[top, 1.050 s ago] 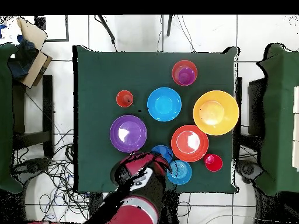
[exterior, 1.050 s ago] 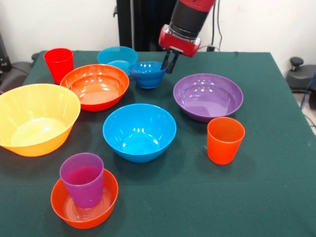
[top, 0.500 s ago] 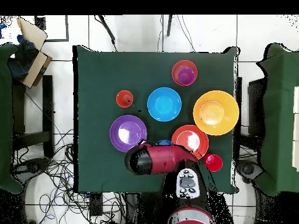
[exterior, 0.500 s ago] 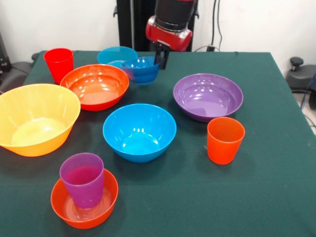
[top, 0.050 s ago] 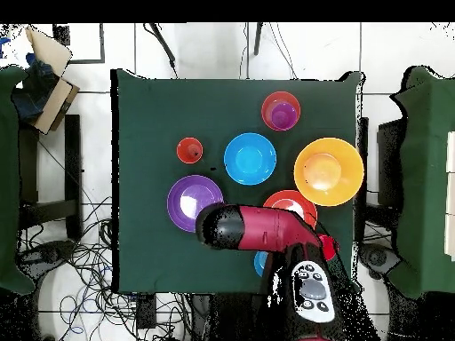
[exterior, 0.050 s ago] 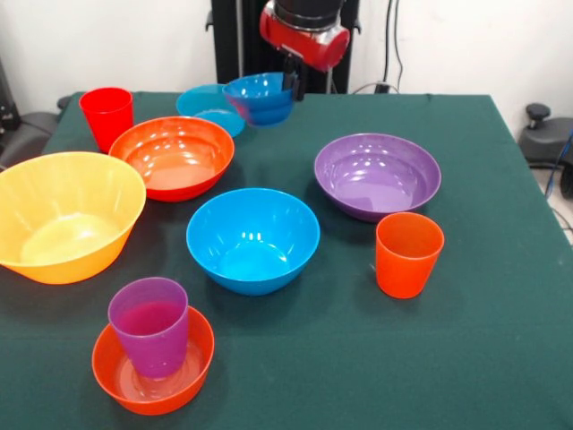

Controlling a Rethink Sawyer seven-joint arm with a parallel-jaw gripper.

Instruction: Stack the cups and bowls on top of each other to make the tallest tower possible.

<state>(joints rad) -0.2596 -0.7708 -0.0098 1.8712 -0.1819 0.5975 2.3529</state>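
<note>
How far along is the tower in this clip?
Barely started. Done: only the purple cup sits in the small orange bowl. In hand: the gripper holds the small blue bowl off the table. Left: everything else, including the orange cup, stands separate.

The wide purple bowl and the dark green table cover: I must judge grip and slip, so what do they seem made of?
The wide purple bowl looks like glossy moulded plastic: bright highlights inside. The dark green table cover looks like matte cloth, without glare.
</note>
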